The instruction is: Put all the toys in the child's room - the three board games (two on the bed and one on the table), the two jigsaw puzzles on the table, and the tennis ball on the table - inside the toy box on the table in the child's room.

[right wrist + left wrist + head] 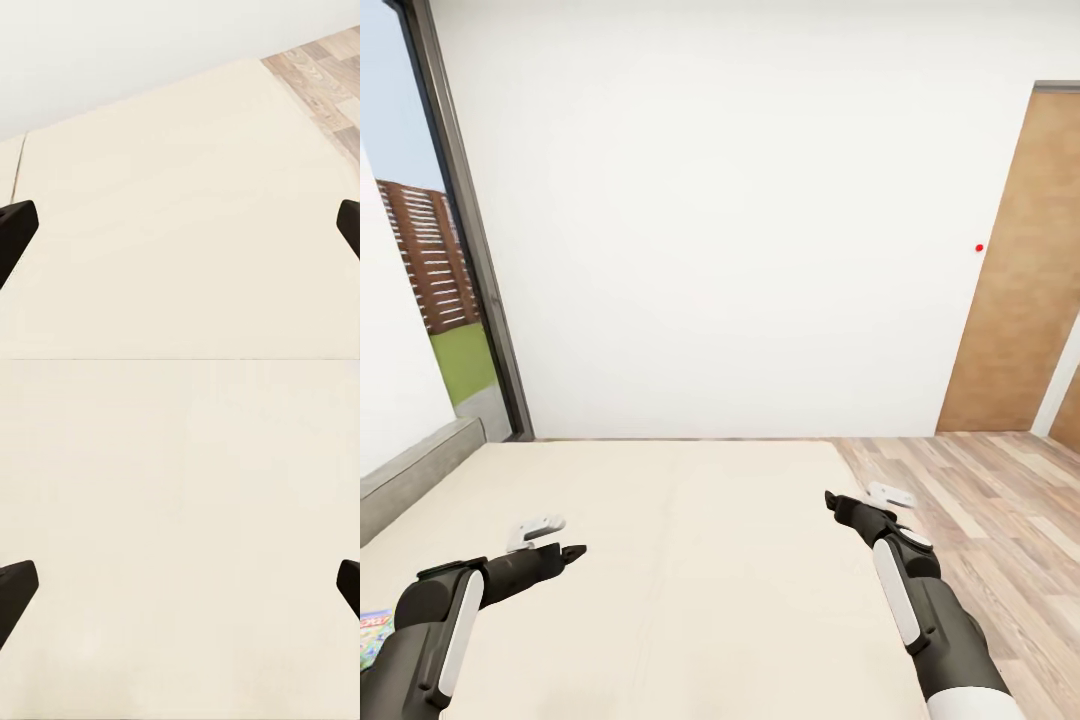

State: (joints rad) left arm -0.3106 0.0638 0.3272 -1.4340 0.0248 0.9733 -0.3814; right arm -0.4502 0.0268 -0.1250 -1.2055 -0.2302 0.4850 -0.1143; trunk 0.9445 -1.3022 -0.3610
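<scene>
Two black arms with white panels reach out over the wide low bed with cream mattress halves (680,560), both held above it, nothing in either claw. Left claw (573,552) sits over the left mattress half; in the head view its fingertips look close together, but in the left wrist view the two dark fingertips (16,589) stand far apart at opposite edges over plain cream fabric, so it reads as spread wide. Right claw (830,498) hangs over the right mattress half near the bed's edge; in the right wrist view its fingertips (16,225) are likewise far apart, spread wide, with the mattress seam, white wall and a strip of floor beyond.

One toy shows: a corner of a flat printed board game box with white, green and red cover (372,632) lies on the mattress at the head view's lower left edge, just beside the left forearm; its lettering is cut off and too small to read.

Grey ledge runs along the left side. Dark-framed window (455,230) above it shows a brown slatted fence and grass. Wood plank floor (980,500) lies right of the bed, a brown wooden door (1025,280) behind, a small red dot (980,247) on the white wall beside it.
</scene>
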